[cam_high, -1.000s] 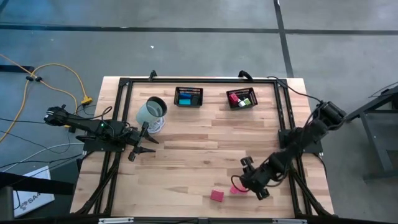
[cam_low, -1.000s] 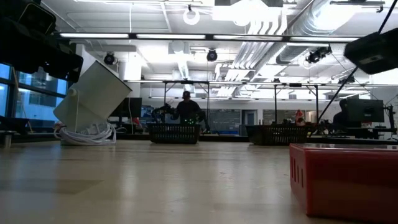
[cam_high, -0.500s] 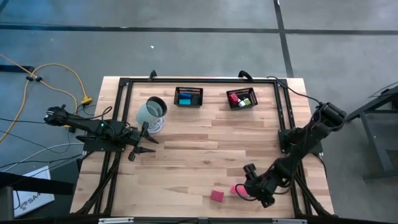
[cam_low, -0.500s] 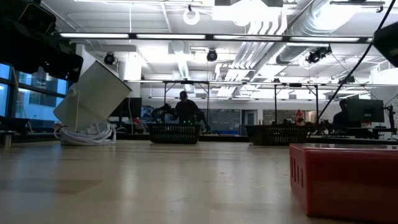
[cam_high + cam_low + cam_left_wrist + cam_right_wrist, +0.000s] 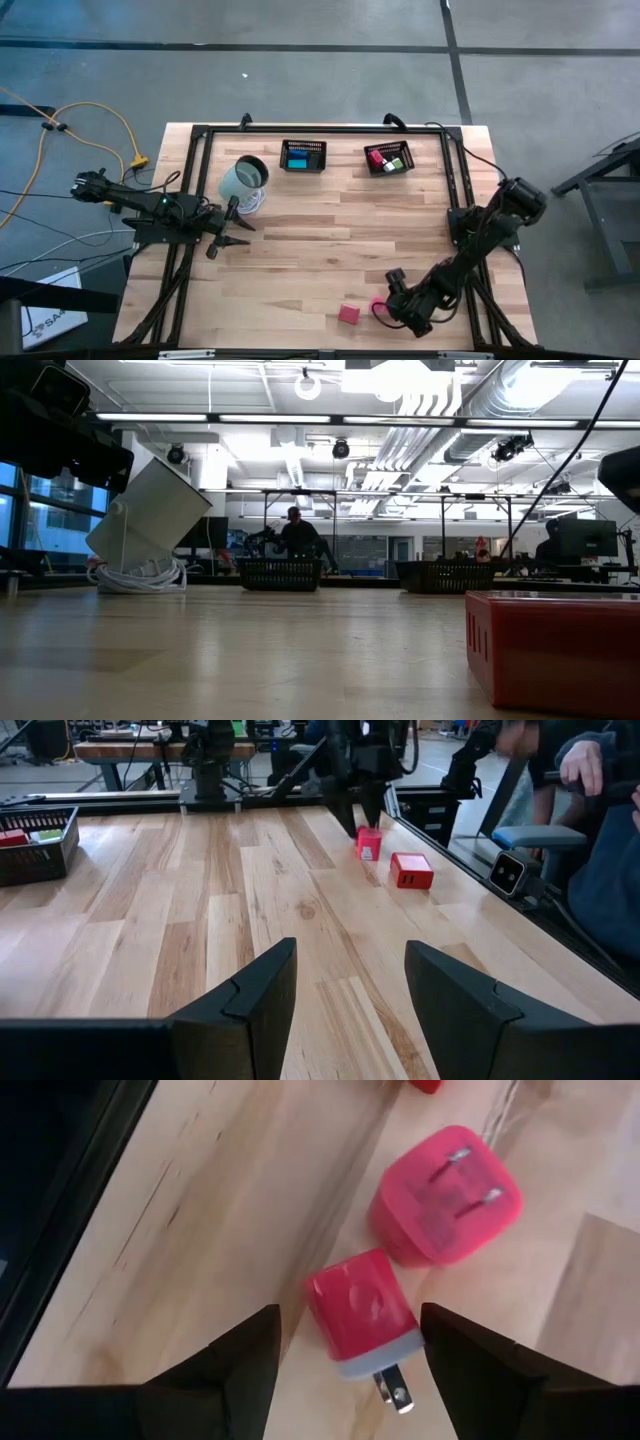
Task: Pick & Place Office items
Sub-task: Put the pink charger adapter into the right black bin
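Left gripper [image 5: 232, 228] parked at the table's left side beside the tipped white cup [image 5: 243, 180], fingers spread, nothing in them. Red block [image 5: 348, 314] sits near the front edge, pink plug [image 5: 378, 304] just right of it. Right gripper [image 5: 345, 1342] down over a second pink plug [image 5: 362, 1313], fingers apart either side, not clamped.

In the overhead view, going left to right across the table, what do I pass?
Left end effector → tilted pale cup → left mesh basket → red block → right mesh basket, with the right end effector over the pink plug pieces at about that same position, at the table's near edge.
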